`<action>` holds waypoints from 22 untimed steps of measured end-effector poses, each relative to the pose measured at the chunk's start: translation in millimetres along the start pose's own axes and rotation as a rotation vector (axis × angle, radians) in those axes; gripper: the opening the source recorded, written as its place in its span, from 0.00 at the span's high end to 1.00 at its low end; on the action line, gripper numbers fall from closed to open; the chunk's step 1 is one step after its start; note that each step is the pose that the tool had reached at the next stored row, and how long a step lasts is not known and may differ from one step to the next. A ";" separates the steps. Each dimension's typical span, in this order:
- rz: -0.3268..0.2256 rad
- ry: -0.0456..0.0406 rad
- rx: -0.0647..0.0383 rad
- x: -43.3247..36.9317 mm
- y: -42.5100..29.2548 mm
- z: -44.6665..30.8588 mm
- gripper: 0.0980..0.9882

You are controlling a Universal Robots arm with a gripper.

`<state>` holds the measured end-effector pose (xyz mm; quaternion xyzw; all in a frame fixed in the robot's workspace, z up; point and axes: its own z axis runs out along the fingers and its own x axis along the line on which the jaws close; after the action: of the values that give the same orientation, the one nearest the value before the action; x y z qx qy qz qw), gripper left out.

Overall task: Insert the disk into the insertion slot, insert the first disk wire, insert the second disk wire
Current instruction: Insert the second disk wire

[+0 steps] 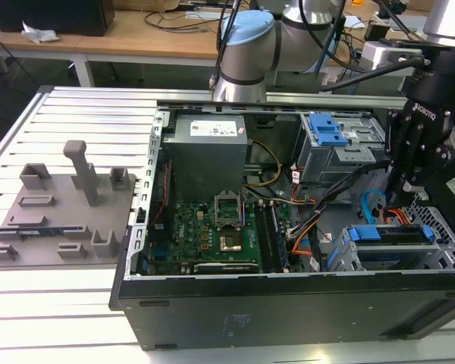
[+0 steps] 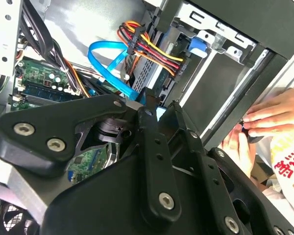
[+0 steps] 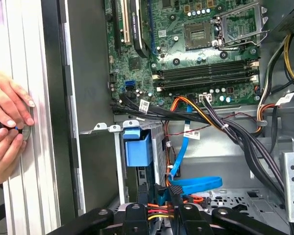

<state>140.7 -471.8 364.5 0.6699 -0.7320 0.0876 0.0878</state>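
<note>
An open computer case (image 1: 288,311) lies on its side on a ribbed metal table (image 1: 61,121), with a grey tray of blocks (image 1: 61,220) beside it toward the exterior view's left. The disk (image 1: 390,233) in its blue frame sits inside the low metal cage, the insertion slot (image 1: 341,254), at the case's corner toward the exterior view's right. A taller bay with a blue latch (image 1: 330,136) stands beyond it. The black pincer (image 1: 408,183) reaches down into the case just behind the cage. In the first wrist view the pincer (image 3: 161,208) has a bundle of red, orange and yellow wires (image 3: 159,214) running between its two sides, just by a black plug and a blue flat cable (image 3: 196,183). Whether it is clamped on anything or standing apart I cannot tell. The green circuit board (image 3: 186,54) fills the case floor beyond. A person's hands (image 3: 7,122) rest on the table outside the case wall, pinching a small dark thing.
</note>
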 end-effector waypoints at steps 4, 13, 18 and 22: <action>0.006 0.0000 -0.002 -0.4 0.7 1.9 0.79; 0.016 0.0000 -0.004 -0.9 0.9 4.1 0.93; 0.016 -0.0003 -0.004 -0.9 1.4 4.4 0.93; 0.025 -0.0272 0.036 2.3 4.4 5.3 0.93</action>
<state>136.1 -474.9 359.9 0.6634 -0.7397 0.0927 0.0648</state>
